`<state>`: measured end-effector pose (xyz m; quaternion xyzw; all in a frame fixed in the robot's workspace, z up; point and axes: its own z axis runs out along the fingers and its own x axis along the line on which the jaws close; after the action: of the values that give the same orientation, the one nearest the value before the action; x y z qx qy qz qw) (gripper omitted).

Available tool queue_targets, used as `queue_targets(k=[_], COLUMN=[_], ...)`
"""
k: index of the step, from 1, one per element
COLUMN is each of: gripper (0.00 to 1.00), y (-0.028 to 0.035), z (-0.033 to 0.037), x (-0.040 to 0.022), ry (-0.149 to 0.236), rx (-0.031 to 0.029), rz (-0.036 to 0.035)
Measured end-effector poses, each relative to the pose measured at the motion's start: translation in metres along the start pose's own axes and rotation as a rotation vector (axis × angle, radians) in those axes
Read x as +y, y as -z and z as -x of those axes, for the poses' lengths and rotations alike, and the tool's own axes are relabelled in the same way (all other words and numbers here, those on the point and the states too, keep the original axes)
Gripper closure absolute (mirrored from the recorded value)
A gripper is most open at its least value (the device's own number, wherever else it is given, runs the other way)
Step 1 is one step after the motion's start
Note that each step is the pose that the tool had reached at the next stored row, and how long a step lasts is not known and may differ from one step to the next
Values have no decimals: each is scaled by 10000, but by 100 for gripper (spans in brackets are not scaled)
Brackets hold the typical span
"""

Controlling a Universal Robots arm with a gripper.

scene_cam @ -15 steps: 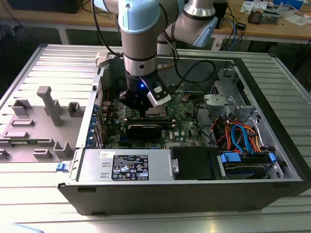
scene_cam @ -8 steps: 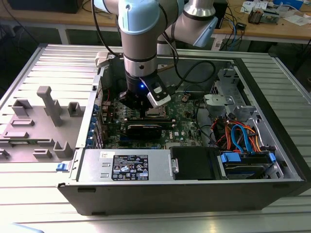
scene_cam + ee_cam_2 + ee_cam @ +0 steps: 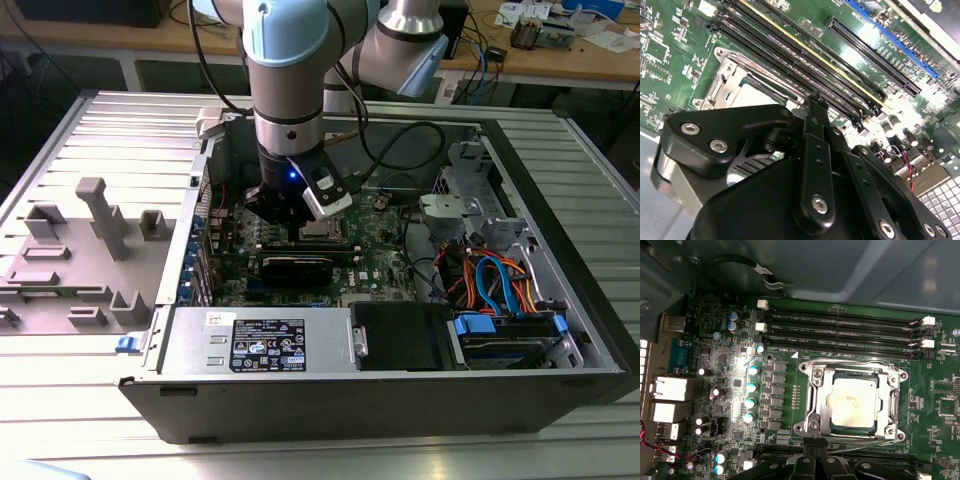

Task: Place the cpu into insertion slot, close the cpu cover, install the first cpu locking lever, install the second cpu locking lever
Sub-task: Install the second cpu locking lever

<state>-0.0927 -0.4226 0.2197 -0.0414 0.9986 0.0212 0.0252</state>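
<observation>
The pincer (image 3: 812, 450) stands low over the motherboard (image 3: 790, 390), its black fingers drawn together to a narrow tip at the lower centre of the first wrist view, touching or just beside the near edge of the insertion slot (image 3: 816, 427). It appears to grip nothing, though whether the tip presses a lever wire I cannot tell. Above it, centre right of the frame, the cpu (image 3: 852, 402) lies seated in the slot, and the cpu cover (image 3: 892, 405) is down around it, its window showing the dull metal top. By my judgement the levers are the step in hand. The next move likely calls for a firm, careful push, without scraping the memory slots (image 3: 840, 332).
</observation>
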Motion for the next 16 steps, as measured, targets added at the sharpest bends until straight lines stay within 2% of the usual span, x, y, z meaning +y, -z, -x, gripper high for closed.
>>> queue_targets(k=[2, 5, 9, 16], gripper=[89, 89, 89, 89], y=[0, 2, 6, 0], z=[0, -2, -3, -6], x=[-4, -25, -37, -38], ry=[0, -3, -3, -3], rx=[-1, -7, -10, -29], rz=[0, 71, 114, 122])
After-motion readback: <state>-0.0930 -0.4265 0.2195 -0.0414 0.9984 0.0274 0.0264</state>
